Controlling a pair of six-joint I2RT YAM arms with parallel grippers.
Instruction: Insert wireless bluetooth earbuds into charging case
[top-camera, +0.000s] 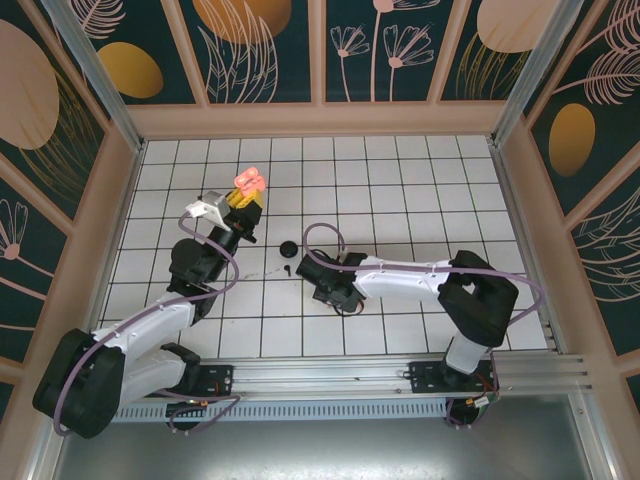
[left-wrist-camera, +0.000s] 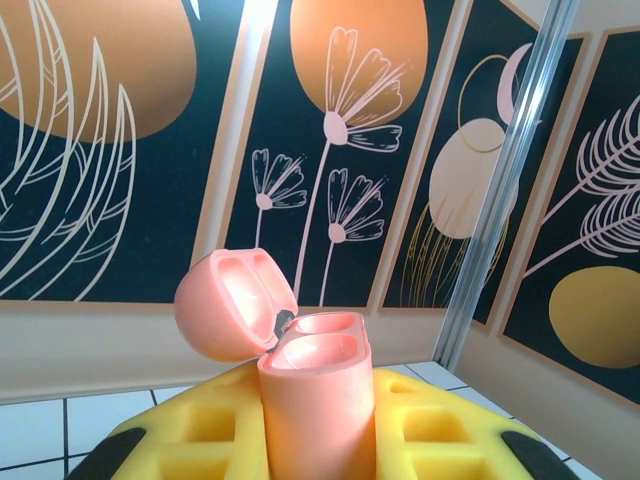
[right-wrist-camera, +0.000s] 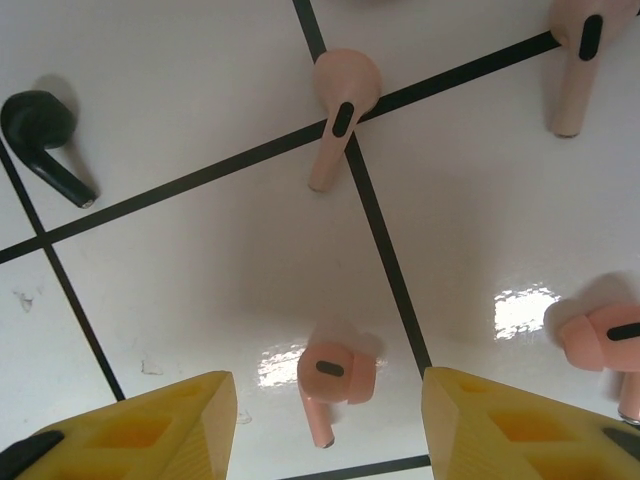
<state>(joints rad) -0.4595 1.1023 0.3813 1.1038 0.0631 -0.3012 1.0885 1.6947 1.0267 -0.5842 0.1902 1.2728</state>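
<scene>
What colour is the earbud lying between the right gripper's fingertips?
Pale pink. The earbud shows best in the right wrist view.

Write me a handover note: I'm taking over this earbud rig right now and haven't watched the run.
The left gripper is shut on the pink charging case, held upright with the lid open. Both wells look empty.
The right gripper is open, low over the tiles. The nearest pink earbud lies between its fingers, not gripped.
Other buds seen from the right wrist: crossing pink earbud, top-right pink earbud, right-edge pink earbud, black earbud.
Done: case in hand, lid open.
Left: probably grip the nearest bud, seat it, add its partner, close the lid.
</scene>
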